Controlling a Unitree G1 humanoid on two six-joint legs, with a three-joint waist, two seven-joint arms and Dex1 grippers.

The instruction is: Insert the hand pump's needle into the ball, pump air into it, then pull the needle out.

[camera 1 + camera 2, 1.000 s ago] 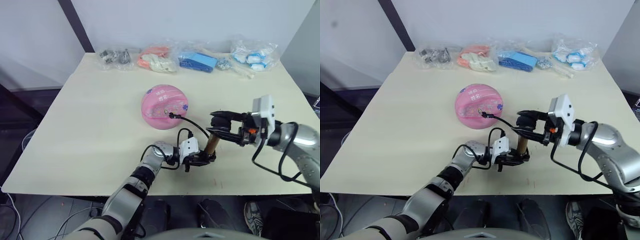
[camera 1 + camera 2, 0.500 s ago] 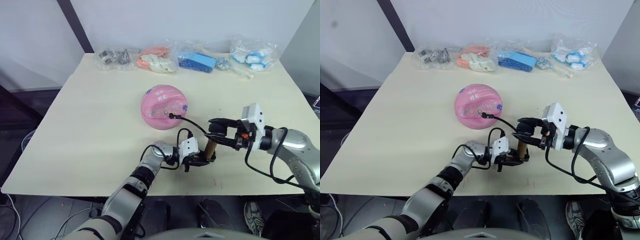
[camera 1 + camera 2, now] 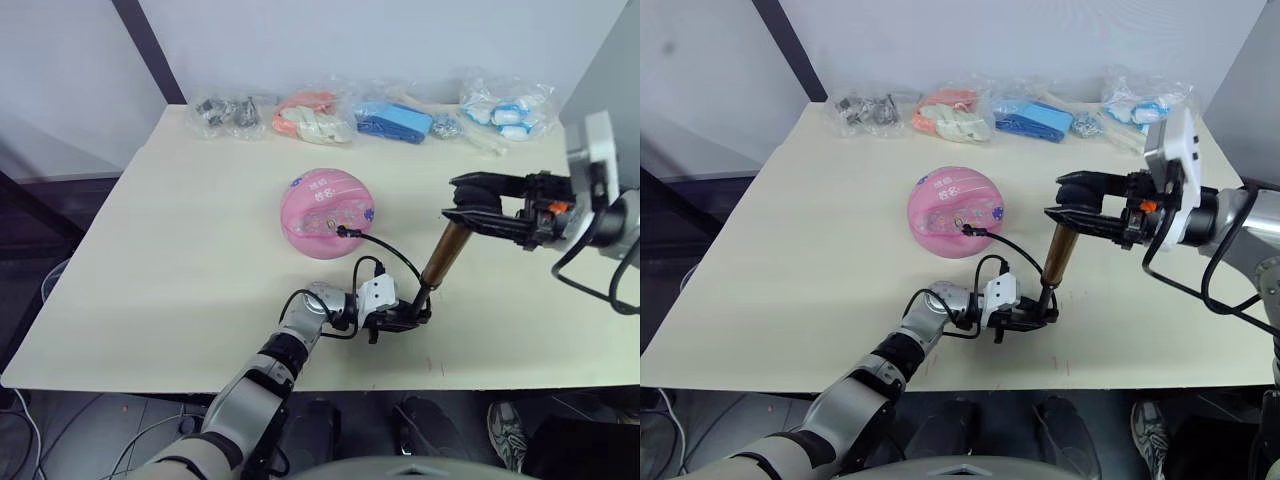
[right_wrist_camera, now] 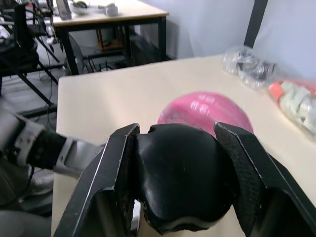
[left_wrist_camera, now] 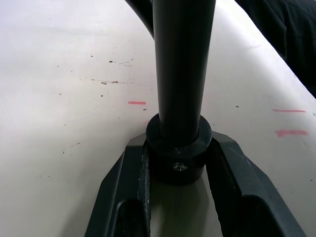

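The pink ball (image 3: 328, 212) sits as a saggy dome mid-table. The hand pump (image 3: 443, 253) stands tilted, its gold cylinder leaning to the right. My left gripper (image 3: 408, 318) is shut on the pump's black bottom cap (image 5: 177, 150) at the table surface. Above it my right gripper (image 3: 482, 212) is shut on the black handle (image 4: 177, 182). The thin black hose (image 3: 385, 252) loops from the pump's base to the top of the ball. The needle at the hose end (image 3: 341, 231) is too small to make out.
Clear bags line the back edge of the cream table (image 3: 170, 260): grey metal parts (image 3: 228, 112), orange-and-white items (image 3: 312, 118), blue items (image 3: 395, 122), white-and-blue items (image 3: 505, 108). A dark pole (image 3: 148, 48) rises behind the table's far left corner.
My right gripper dipped low over the pump, then rose up and to the right with the handle. More of the pump shows now. The left gripper and the ball stayed put.
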